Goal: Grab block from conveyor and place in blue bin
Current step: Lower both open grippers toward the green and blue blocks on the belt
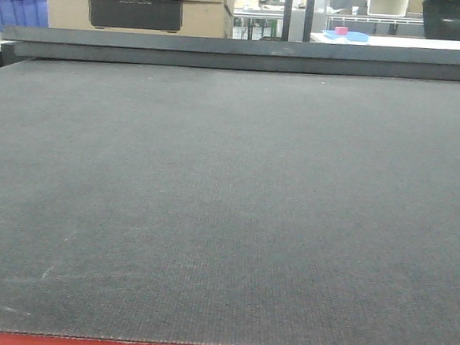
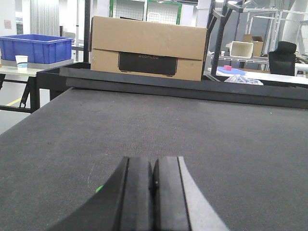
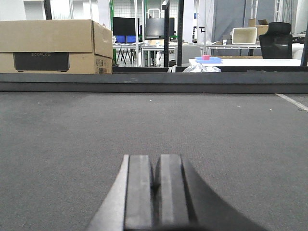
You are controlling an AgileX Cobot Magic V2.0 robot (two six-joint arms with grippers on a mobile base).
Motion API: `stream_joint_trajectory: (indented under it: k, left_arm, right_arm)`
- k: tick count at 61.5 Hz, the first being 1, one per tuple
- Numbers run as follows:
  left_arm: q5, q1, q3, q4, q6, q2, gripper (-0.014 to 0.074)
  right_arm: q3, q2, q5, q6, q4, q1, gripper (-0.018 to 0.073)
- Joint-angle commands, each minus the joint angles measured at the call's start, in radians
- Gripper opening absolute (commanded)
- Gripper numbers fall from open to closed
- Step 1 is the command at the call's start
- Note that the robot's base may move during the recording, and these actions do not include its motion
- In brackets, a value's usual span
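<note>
Fingers of the left hand (image 2: 153,166) and the right hand (image 3: 156,163) were pressed together low over the conveyor (image 1: 228,204); a blue bin (image 2: 36,48) stood beyond its far left corner.

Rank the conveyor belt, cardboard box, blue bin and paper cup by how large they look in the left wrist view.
1. conveyor belt
2. cardboard box
3. blue bin
4. paper cup
Apparent size only: the belt lies nearest the camera, the others stand farther back.
</note>
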Motion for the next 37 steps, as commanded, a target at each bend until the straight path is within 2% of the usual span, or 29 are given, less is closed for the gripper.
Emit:
stream_joint_trajectory:
  k: [1, 37]
  left_arm:
    - [-0.022, 0.004, -0.001, -0.004, 0.000, -0.005, -0.0111]
    - [-0.022, 0.004, -0.001, -0.004, 0.000, -0.005, -0.0111]
  right_arm:
    - [0.001, -0.004, -0.022, -0.002, -0.006, -0.007, -0.0167]
    - [0.001, -0.004, -0.022, -0.002, -0.006, -0.007, -0.0167]
